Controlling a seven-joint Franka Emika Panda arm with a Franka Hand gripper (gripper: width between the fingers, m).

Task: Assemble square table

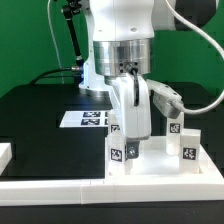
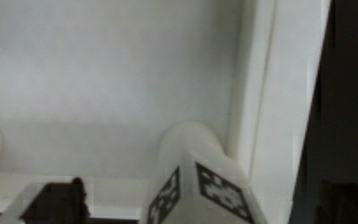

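The square table top lies flat at the front of the exterior view, raised rim up. A white tagged leg stands upright on it near its corner on the exterior view's left. My gripper hangs straight over this leg, its jaws down around the leg's upper part. In the wrist view the leg stands between the dark fingertips with a gap on each side, so my gripper is open. The top's inner floor and rim fill that view.
Two more tagged legs stand upright on the top towards the exterior view's right. The marker board lies on the black table behind the top. A long low white border wall runs along the front.
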